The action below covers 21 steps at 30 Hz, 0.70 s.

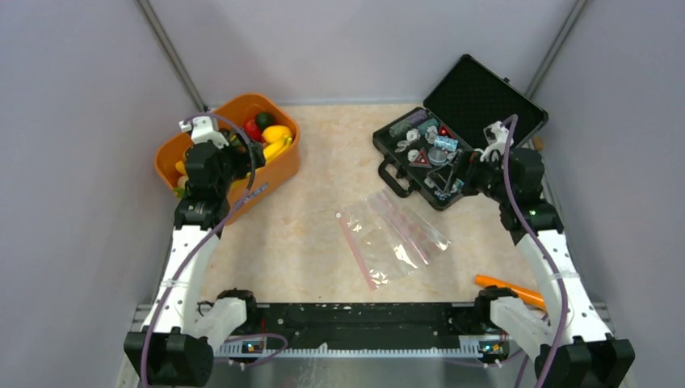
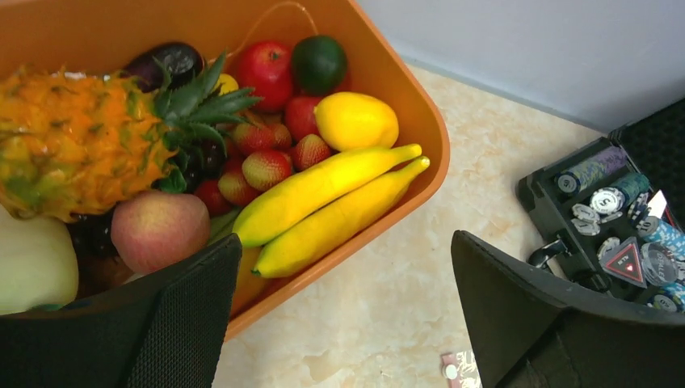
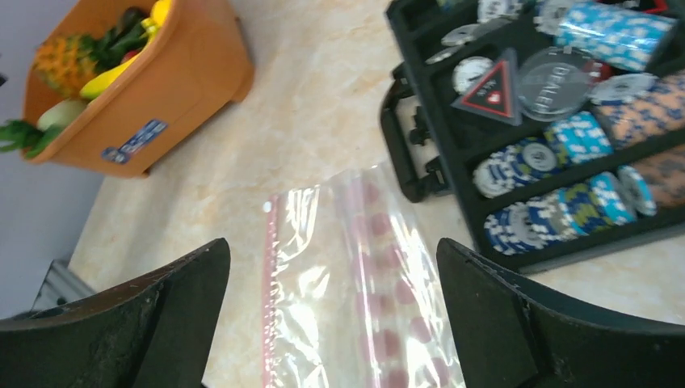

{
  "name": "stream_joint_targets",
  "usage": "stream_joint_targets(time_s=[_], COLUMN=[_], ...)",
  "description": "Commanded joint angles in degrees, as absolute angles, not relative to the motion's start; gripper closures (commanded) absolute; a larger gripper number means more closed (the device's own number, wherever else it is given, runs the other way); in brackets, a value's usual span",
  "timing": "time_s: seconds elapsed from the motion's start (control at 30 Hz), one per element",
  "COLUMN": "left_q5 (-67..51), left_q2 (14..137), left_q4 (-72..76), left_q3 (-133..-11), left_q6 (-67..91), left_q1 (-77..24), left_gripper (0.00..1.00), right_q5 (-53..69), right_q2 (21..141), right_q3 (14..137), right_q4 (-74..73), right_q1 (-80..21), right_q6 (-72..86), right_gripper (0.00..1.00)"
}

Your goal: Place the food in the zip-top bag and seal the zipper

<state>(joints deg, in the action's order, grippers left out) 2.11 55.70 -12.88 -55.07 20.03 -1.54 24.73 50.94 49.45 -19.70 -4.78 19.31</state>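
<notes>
Toy food point(image 2: 323, 190) heaped in orange basket point(image 1: 276, 175). Clear zip-top bag point(image 1: 396, 234) lying flat, well apart; pink zipper point(image 1: 355, 252) along left edge.

The food point(image 1: 275, 139) lies in the basket point(image 1: 284, 168) at left, the zip-top bag point(image 1: 394, 236) mid-table, the case point(image 1: 478, 105) at right.

A beige, marbled table top point(image 1: 323, 234) fills the middle of the top view, its surface matte with pale brown veining. Plain lilac-grey panels close it in: a back wall point(image 1: 355, 48) across the upper frame, a left wall point(image 1: 73, 162) and a right wall point(image 1: 630, 121) down the sides. A thin dark left pole point(image 1: 171, 55) and right pole point(image 1: 557, 48) slant along the two far corners. The light is soft and even, with faint shadows.
</notes>
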Motion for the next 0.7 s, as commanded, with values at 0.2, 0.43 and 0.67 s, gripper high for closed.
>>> stream_joint_targets(time_s=[0.2,0.43,0.67], left_q5=[1.65,-14.85,-13.32], left_q2=[48.88,53.11,67.94], left_q4=[-8.12,-10.86,-26.82], left_q3=[-52.72,-55.55,-64.20], left_q6=[30.62,19.21,13.54], left_q1=[-1.13,-1.08,-1.06], left_gripper=[0.01,0.01,0.01], right_q5=[19.65,19.59,19.60], right_q2=[56.67,60.45,59.71], right_q3=[53.46,49.50,47.83], right_q4=[-22.66,-22.03,-21.67], right_q1=[-25.13,-32.15,-32.69], right_q6=[15.48,18.05,18.67], right_gripper=[0.01,0.01,0.01])
